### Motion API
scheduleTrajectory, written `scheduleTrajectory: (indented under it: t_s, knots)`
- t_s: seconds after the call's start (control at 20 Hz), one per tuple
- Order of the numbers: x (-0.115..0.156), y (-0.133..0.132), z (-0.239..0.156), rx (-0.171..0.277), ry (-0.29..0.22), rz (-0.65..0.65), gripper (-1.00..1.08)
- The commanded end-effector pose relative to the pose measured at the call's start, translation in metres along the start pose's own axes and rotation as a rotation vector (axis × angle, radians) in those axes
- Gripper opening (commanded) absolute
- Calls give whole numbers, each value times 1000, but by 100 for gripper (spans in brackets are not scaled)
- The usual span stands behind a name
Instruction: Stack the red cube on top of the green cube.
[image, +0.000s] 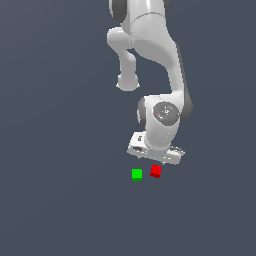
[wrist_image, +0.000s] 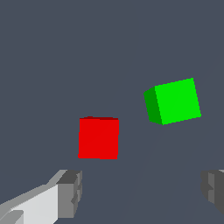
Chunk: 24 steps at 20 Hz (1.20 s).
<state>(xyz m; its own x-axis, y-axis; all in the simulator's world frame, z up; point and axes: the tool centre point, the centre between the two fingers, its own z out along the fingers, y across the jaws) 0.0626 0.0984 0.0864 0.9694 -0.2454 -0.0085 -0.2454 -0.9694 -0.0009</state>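
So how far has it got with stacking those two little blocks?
Nothing is stacked yet: the small red cube and small green cube sit apart on the grey floor. The gripper hangs over the red cube, fingers spread and empty. Grasping, lifting and placing it on the green cube remain.
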Motion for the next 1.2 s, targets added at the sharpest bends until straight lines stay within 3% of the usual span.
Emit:
scheduleTrajectory:
  t_s: [0.0, 0.45, 0.85, 1.15]
  knots:
    - [6, -12, 6, 0, 4, 16, 100]
    - [17, -32, 16, -1, 8, 41, 100]
    - [18, -33, 20, -1, 8, 41, 100]
    - [18, -33, 48, -1, 8, 42, 100]
